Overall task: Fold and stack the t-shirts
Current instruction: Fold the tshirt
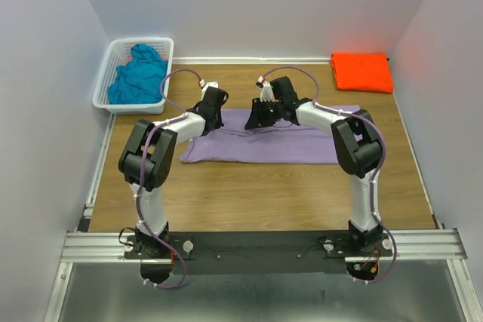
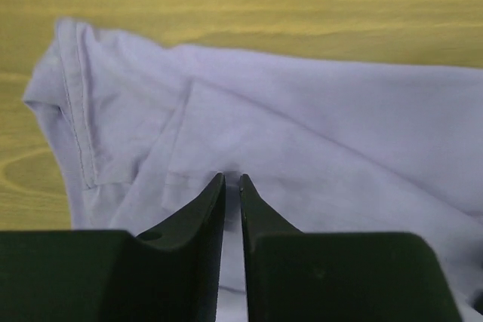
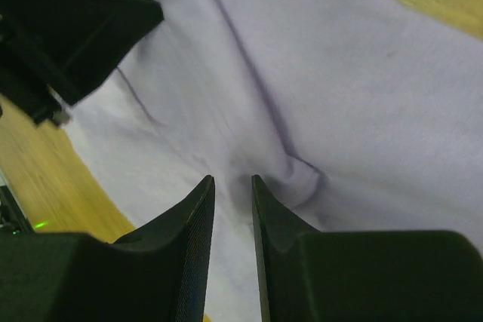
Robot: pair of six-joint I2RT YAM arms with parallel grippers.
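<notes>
The lavender t-shirt (image 1: 264,145) lies spread flat across the middle of the table, a sleeve and hem at its left end (image 2: 83,111). My left gripper (image 1: 219,115) (image 2: 232,179) presses its tips on the shirt, in from its far edge, jaws drawn to a thin slit with cloth in it. My right gripper (image 1: 260,117) (image 3: 232,180) sits close beside it, also in from the edge, jaws closed on a puckered ridge of lavender cloth (image 3: 302,179). The orange t-shirt (image 1: 362,72) lies folded at the far right corner. The teal t-shirt (image 1: 137,75) is bunched in the basket.
A white lattice basket (image 1: 102,88) stands at the far left corner. The left arm's dark gripper body (image 3: 68,28) shows at the upper left of the right wrist view, very near. Bare wood table (image 1: 264,194) stretches in front of the shirt. Walls enclose three sides.
</notes>
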